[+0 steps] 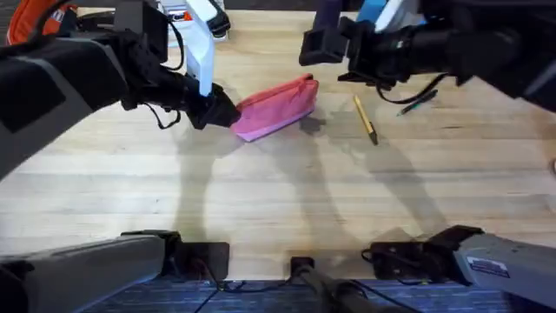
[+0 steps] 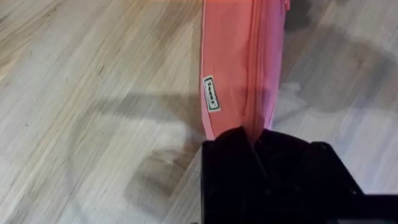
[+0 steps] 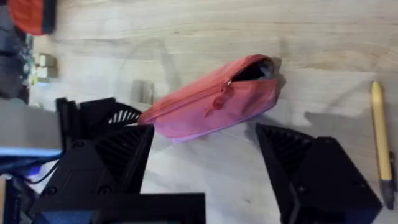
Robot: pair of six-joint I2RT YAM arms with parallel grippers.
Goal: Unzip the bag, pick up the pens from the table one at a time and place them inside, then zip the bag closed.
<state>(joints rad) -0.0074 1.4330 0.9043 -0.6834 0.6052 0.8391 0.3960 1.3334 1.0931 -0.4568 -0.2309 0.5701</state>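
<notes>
The pink bag (image 1: 278, 109) lies slanted on the table (image 1: 287, 200), behind its middle. My left gripper (image 1: 219, 109) is shut on the bag's left end; in the left wrist view the black fingers (image 2: 255, 155) pinch the end of the bag (image 2: 239, 62). My right gripper (image 1: 314, 50) hovers open over the bag's right end. In the right wrist view the bag (image 3: 211, 106) lies beyond the spread fingertips (image 3: 140, 140), its zipper parted at one end over dark lining (image 3: 255, 70). A yellow pen (image 1: 365, 120) (image 3: 380, 137) lies right of the bag, a dark teal pen (image 1: 419, 102) beyond it.
An orange-red bag (image 1: 35, 22) (image 3: 31, 15) sits at the far left corner, with a white and blue object (image 1: 201, 26) beside it. Both arm bases line the table's near edge. Bare wood stretches across the front half.
</notes>
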